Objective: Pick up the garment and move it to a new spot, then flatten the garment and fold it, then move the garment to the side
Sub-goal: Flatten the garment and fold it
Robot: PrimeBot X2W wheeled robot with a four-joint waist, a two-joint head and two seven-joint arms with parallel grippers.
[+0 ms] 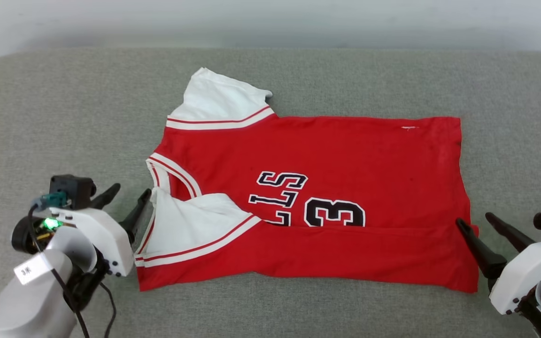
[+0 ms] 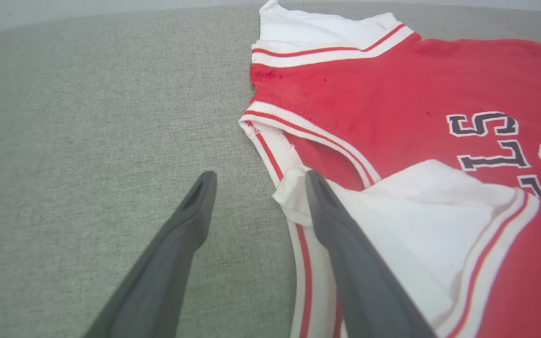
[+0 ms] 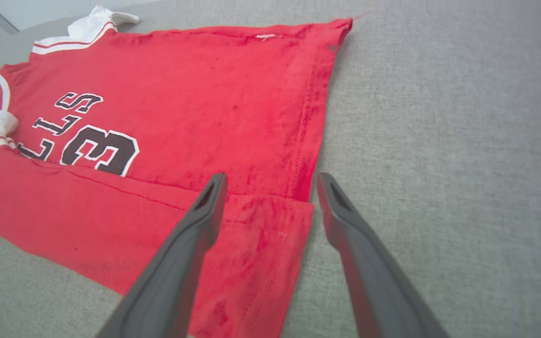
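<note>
Garment (image 1: 345,155) part-folded; left end effector (image 1: 132,189), right end effector (image 1: 473,218) both spread, empty.

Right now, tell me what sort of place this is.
Likely an indoor clothes-folding workspace: a broad grey cloth-covered surface, a plain pale wall behind it, and one red shirt laid out on it.

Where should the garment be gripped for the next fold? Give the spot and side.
Probably grip the garment at its short ends: the striped neck edge from the left, the hem from the right. Both edges lie flat and exposed.
</note>
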